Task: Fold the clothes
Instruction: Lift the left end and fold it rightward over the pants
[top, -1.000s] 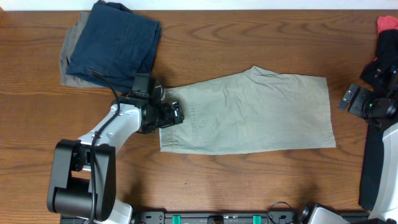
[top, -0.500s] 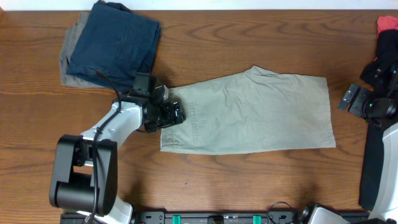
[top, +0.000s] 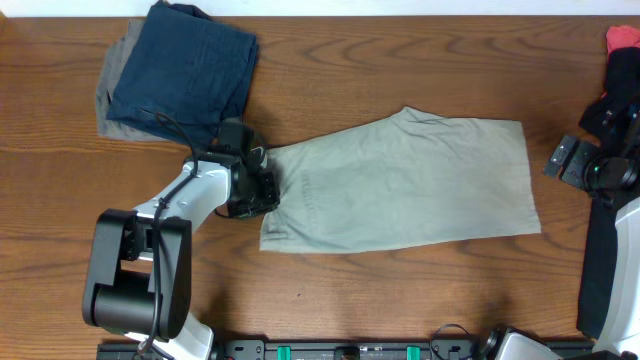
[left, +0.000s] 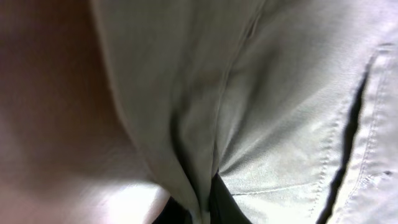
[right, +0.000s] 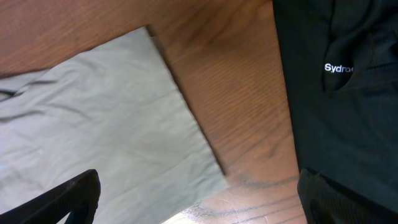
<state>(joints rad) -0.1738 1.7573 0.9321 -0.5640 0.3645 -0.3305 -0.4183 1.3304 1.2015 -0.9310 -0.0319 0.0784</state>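
Note:
The pale khaki-green shorts (top: 400, 185) lie spread flat across the middle of the table, waistband end to the left. My left gripper (top: 264, 190) sits at that left end, shut on a pinched fold of the khaki fabric. In the left wrist view the khaki fabric (left: 280, 106) fills the middle and right of the frame, and a ridge of it runs down between the dark fingers of the left gripper (left: 202, 210). My right gripper (top: 568, 160) hovers open off the shorts' right end. In the right wrist view the right gripper (right: 199, 202) holds nothing, and below it lies the shorts' corner (right: 124, 124).
A folded navy garment (top: 185, 65) rests on a grey one (top: 108, 112) at the back left. A black garment (right: 342, 93) with white lettering lies at the right edge, and something red (top: 622, 38) sits in the back right corner.
The left gripper has gone from open to shut on the shorts' left end. That edge has bunched and shifted slightly. The right arm has not moved.

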